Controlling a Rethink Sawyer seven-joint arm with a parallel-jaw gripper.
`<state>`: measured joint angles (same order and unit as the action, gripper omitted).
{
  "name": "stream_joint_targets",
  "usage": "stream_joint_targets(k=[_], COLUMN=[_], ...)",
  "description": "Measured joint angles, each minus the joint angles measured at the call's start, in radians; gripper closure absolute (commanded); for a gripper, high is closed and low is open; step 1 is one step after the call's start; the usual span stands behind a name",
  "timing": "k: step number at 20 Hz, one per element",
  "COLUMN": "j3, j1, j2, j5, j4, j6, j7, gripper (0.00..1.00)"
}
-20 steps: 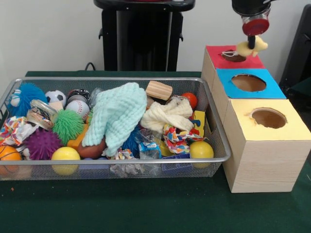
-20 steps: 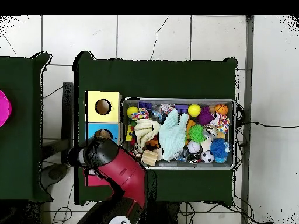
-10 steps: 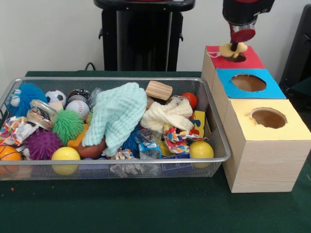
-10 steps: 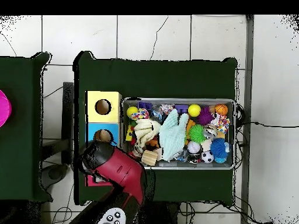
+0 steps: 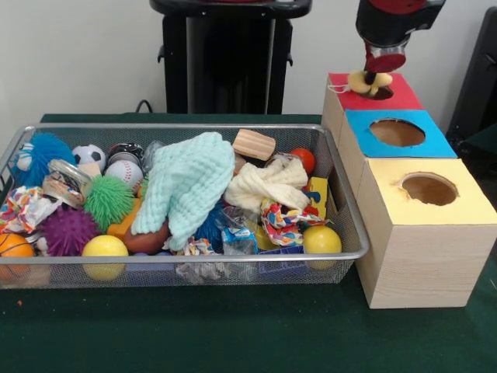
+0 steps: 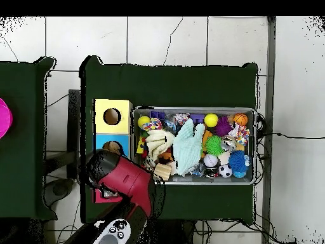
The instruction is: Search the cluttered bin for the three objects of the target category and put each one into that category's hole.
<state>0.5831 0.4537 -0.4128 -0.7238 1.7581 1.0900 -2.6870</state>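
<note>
Arm: The red and black arm [image 5: 392, 19] enters at the upper right of the front view; from overhead its red casing [image 6: 124, 181] covers the lower left of the table and hides the red box top.
Gripper: The gripper [image 5: 371, 78] hangs over the red-topped section at the upper right of the front view, clamped on a pale yellow soft toy [image 5: 359, 81].
Toy: It sits right at the mouth of the red section's hole [image 5: 379, 92], its lobes spread to either side of the dark gripper tip; whether it touches the rim cannot be told.
Sorting box: A wooden box [image 5: 415, 256] stands at the right of the front view, just beside the bin, topped in a row by red [image 5: 400, 99], blue [image 5: 435, 144] and yellow [image 5: 474, 206] panels, each with a round hole.
Bin: A wire mesh bin [image 5: 194, 268] fills the left and centre of the front view on the green table [image 5: 233, 334].
Contents: A mint green knitted cloth [image 5: 186, 183] drapes the middle of the pile, a cream knotted rope toy [image 5: 268, 183] lies to its right, and a wooden block [image 5: 254, 144] sits behind them. A soccer ball [image 5: 88, 155], a baseball [image 5: 124, 172], a blue spiky ball [image 5: 43, 151], a green spiky ball [image 5: 109, 200] and a purple spiky ball [image 5: 68, 229] crowd the left side; yellow balls [image 5: 104, 249] lie along the front wall.
</note>
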Motion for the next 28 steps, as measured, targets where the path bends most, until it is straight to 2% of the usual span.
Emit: stream_joint_targets(k=[17, 18, 28], j3=[0.006, 0.008, 0.021], j1=[0.028, 0.030, 0.040], j2=[0.042, 0.044, 0.064], j5=[-0.052, -0.054, -0.054], j4=[-0.011, -0.012, -0.010], j6=[-0.036, -0.036, -0.035], j7=[-0.011, -0.011, -0.011], gripper=[1.00, 0.00, 0.00])
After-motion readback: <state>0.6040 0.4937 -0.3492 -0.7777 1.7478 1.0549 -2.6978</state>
